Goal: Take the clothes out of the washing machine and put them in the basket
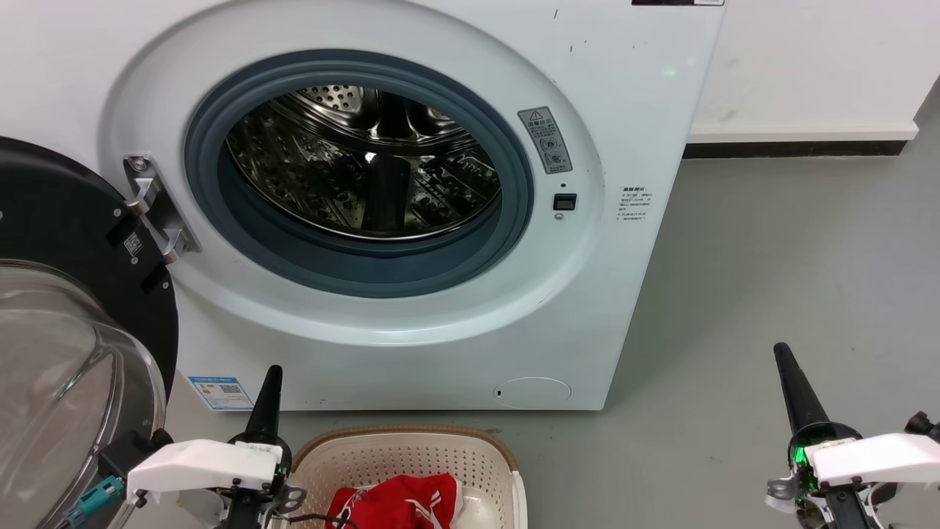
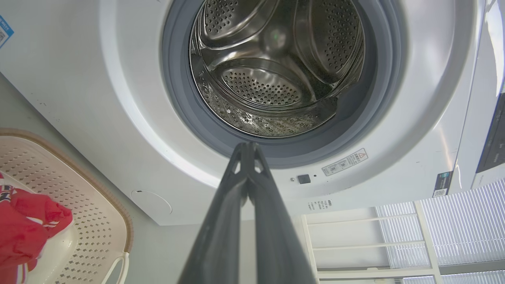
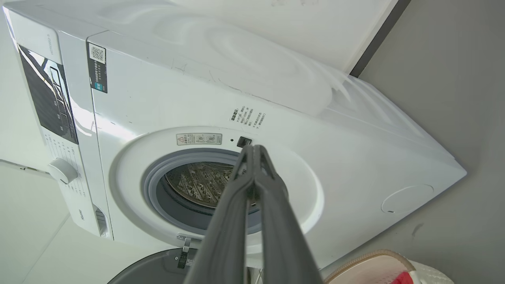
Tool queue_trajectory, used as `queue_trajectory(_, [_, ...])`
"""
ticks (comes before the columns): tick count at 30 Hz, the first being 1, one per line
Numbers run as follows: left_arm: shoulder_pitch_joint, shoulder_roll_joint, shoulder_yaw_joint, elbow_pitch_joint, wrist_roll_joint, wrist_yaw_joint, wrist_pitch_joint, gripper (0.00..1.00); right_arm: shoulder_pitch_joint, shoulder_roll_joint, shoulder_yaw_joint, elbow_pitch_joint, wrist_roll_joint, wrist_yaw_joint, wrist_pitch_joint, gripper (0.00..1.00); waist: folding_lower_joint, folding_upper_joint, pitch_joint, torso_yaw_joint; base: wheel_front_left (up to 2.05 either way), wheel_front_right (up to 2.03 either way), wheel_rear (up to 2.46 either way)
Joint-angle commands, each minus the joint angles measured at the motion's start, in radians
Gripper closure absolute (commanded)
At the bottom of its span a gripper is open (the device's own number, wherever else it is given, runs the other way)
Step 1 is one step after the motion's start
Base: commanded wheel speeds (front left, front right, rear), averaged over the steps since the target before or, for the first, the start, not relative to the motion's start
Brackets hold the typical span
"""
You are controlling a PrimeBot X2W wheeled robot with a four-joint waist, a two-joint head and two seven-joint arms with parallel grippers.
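Observation:
The white washing machine [image 1: 411,353] stands before me with its door [image 1: 66,308] swung open to the left; its steel drum [image 1: 363,165] shows bare metal, also in the left wrist view as the drum [image 2: 276,67]. Red clothes [image 1: 396,503] with white stripes lie inside the cream basket [image 1: 411,444] on the floor just in front of the machine, and show again as clothes [image 2: 23,228] in the basket [image 2: 94,221]. My left gripper [image 1: 273,371] is shut and empty beside the basket's left side. My right gripper [image 1: 780,351] is shut and empty, far right over the floor.
Grey floor [image 1: 771,279] stretches to the right of the machine up to a white wall with a dark skirting [image 1: 793,149]. The open glass door takes up the lower left. A white shelf frame [image 2: 367,240] shows in the left wrist view.

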Motion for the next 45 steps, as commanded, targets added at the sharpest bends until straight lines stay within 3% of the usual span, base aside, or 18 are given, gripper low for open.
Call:
queue_trajectory(1, [-0.018, 0.0, 0.009, -0.009, -0.024, -0.01, 0.005, 1.0, -0.023, -0.005, -0.002, 0.0, 0.024, 0.0, 0.007, 1.0, -0.0001, 0.0, 0.0, 0.001, 0.0, 0.0, 0.0])
queue_trajectory(45, [-0.028, -0.008, 0.073, -0.005, -0.368, -0.062, 0.094, 1.0, -0.07, 0.004, -0.03, 0.074, 0.367, 0.0, 0.076, 1.0, -0.0001, 0.0, 0.004, 0.017, 0.0, 0.0, 0.0])
